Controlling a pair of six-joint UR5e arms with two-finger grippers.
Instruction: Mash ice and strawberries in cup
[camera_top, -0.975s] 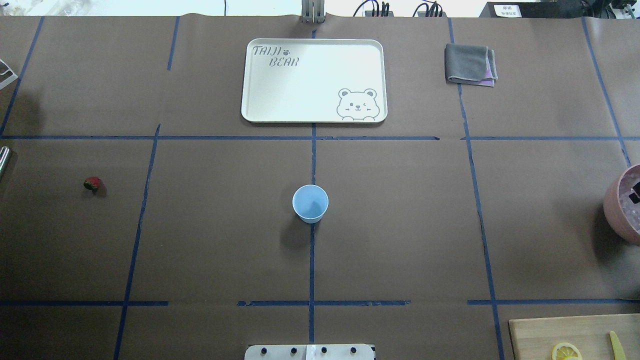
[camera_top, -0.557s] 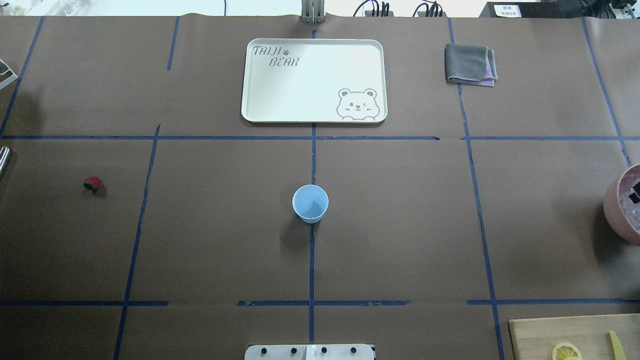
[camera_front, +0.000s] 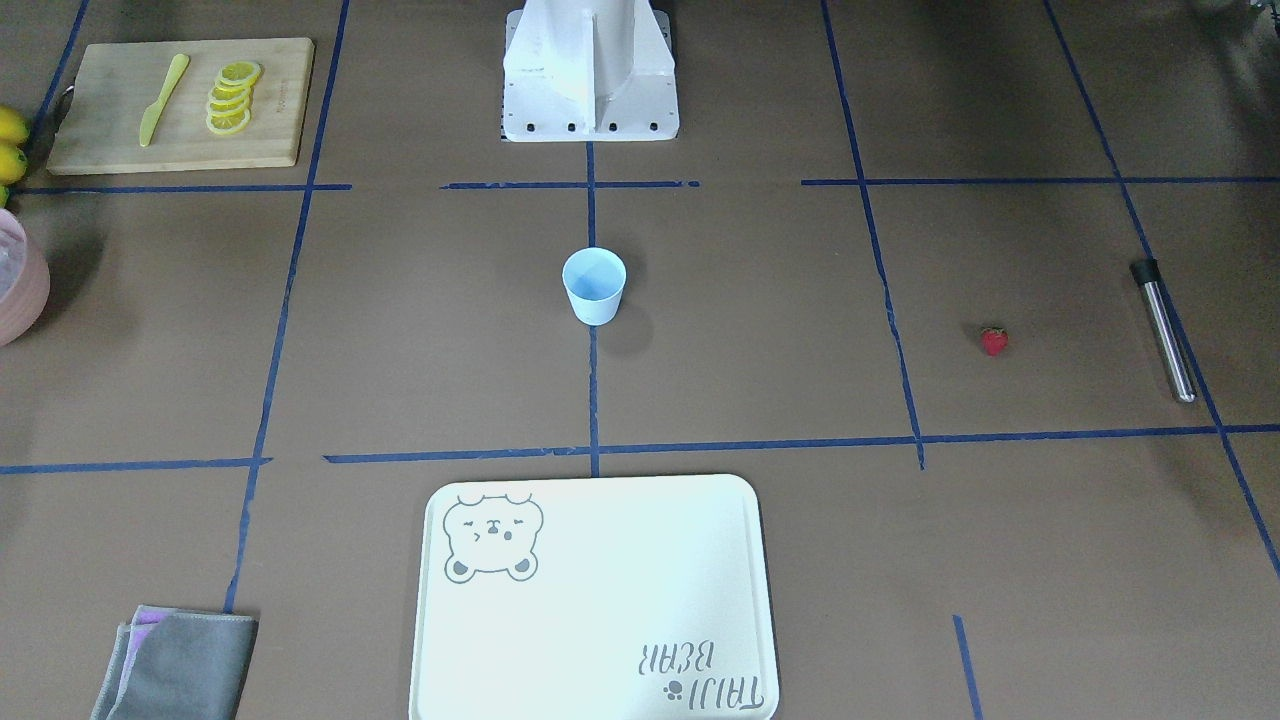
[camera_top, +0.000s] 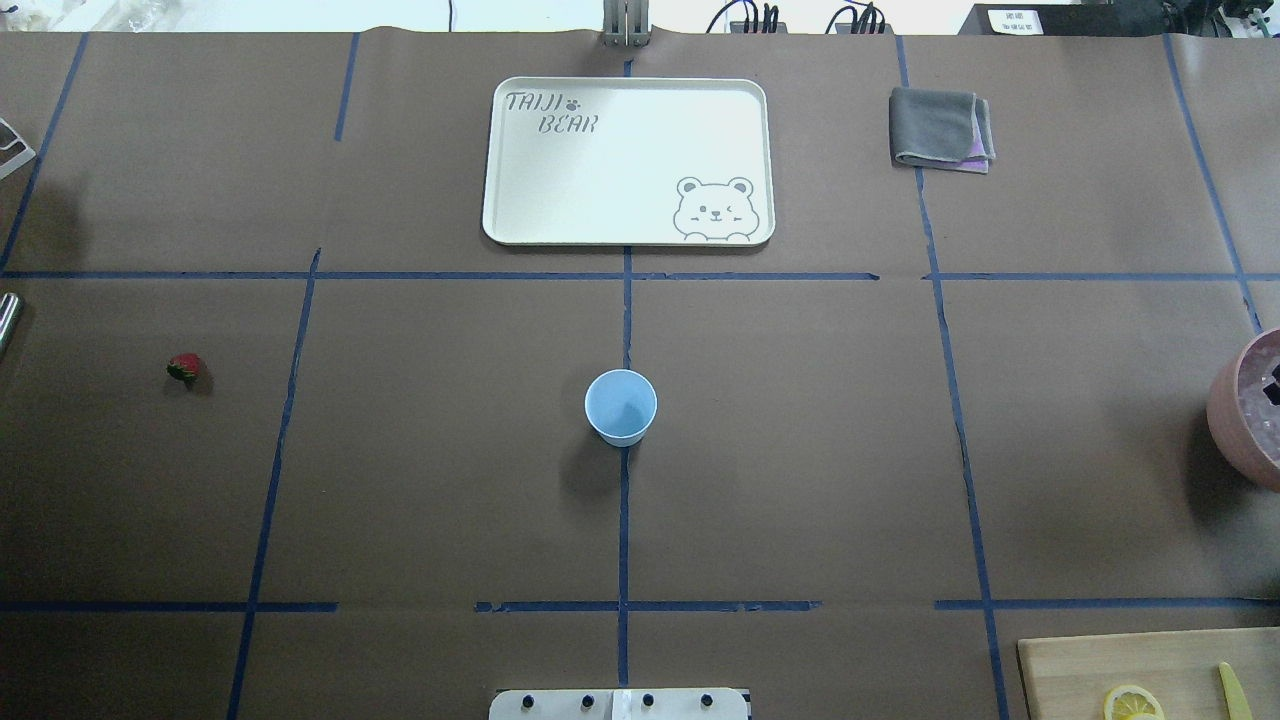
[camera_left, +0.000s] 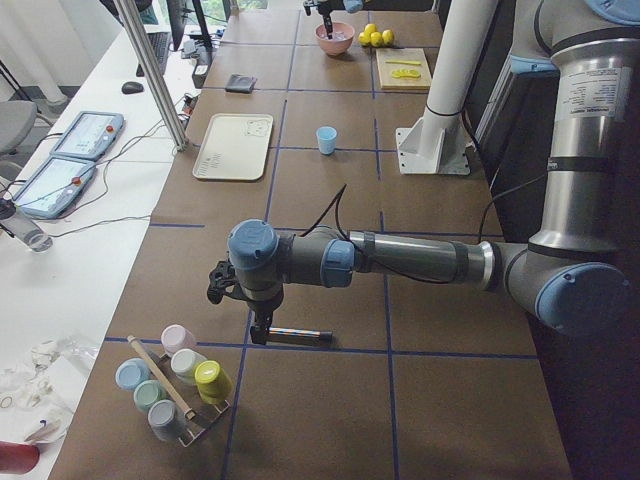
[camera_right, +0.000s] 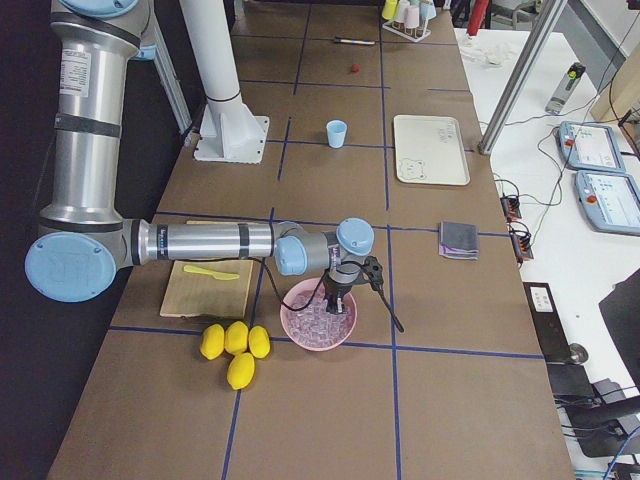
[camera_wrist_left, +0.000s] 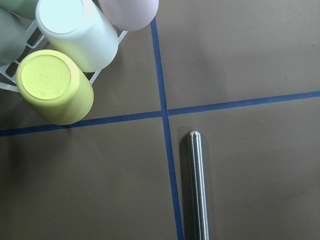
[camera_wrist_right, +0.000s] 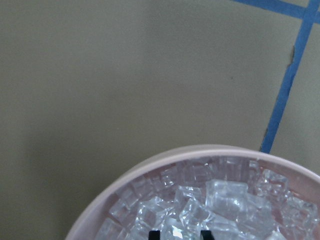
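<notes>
Your counter (camera_top: 800, 450): brown paper, blue tape grid. Cup (camera_top: 620, 407), centre: pale blue. Strawberry (camera_top: 184, 367), toward robot-left edge: red, green top. Ice (camera_wrist_right: 215, 205): clear-whitish, in pink bowl (camera_wrist_right: 125, 177) at robot-right edge. Tray (camera_top: 628, 160), far edge: cream, grey bear outline, grey "TAIJI BEAR" lettering. Cloth (camera_top: 940, 128): grey, purple layer showing. Near robot-right corner you have pale wood board (camera_front: 110, 110), yellow lemon slices (camera_front: 232, 97), yellow knife (camera_front: 162, 98). Rod (camera_front: 1163, 330): silver, black tip.
</notes>
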